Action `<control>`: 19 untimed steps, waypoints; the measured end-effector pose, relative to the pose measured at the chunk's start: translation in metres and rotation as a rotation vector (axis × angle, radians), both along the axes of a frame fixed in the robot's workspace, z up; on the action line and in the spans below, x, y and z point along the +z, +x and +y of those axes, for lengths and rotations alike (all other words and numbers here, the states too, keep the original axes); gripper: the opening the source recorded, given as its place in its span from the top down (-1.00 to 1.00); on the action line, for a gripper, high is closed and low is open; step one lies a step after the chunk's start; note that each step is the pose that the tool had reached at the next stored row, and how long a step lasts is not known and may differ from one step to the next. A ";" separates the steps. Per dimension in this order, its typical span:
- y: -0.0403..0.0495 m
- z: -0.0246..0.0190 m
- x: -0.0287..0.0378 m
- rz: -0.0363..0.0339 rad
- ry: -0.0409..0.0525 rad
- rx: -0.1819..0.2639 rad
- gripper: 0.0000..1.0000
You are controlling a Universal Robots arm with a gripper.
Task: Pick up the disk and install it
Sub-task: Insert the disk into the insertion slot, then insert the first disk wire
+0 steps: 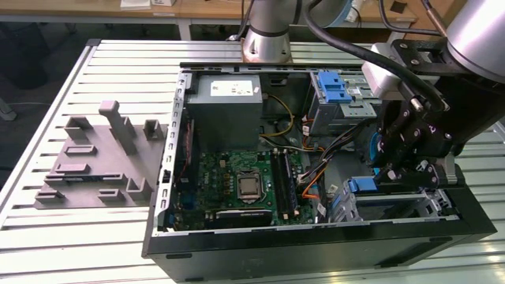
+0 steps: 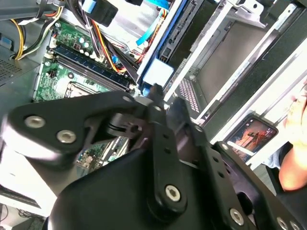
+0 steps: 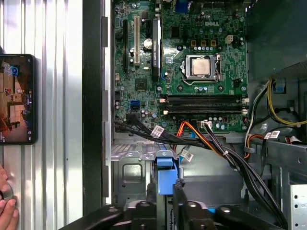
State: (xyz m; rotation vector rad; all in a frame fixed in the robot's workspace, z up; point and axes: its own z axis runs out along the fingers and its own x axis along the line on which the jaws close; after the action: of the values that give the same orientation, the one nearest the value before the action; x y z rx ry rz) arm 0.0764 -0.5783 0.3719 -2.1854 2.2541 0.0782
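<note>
The blue-framed, silver-grey rectangular disk (image 3: 165,171) stands on edge in the grey metal drive cage (image 1: 430,204) of the open black computer case (image 1: 316,251). The black gripper (image 3: 165,186), its fingers closing on the disk's blue frame, points down into the case from the arm bent over at the exterior view's right.

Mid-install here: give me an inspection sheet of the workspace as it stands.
Surface: slatted metal table, carrying the open computer case.
Job's things: the disk sits in the drive cage, its blue carrier showing.
Clutter: grey fixture block; phone lying on the table.
Grippers: gripper closing on the disk's carrier.
Cables: black and orange cable bundle runs from the motherboard past the cage.
Surroundings: a person's hand near the phone; desks behind the table.
</note>
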 end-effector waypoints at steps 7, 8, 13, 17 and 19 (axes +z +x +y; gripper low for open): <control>0.0000 0.0000 -0.0002 0.0000 0.0000 0.000 0.79; 0.0000 0.0000 -0.0002 0.0000 0.0000 0.000 0.79; 0.0000 0.0000 -0.0016 0.0000 0.0000 0.000 0.79; 0.0000 0.0000 -0.0017 0.0000 0.0001 0.000 0.79; 0.0000 0.0000 -0.0018 0.0000 0.0000 0.000 0.79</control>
State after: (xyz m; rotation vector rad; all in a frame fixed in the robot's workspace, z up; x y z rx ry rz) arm 0.0764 -0.5783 0.3701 -2.1854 2.2540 0.0782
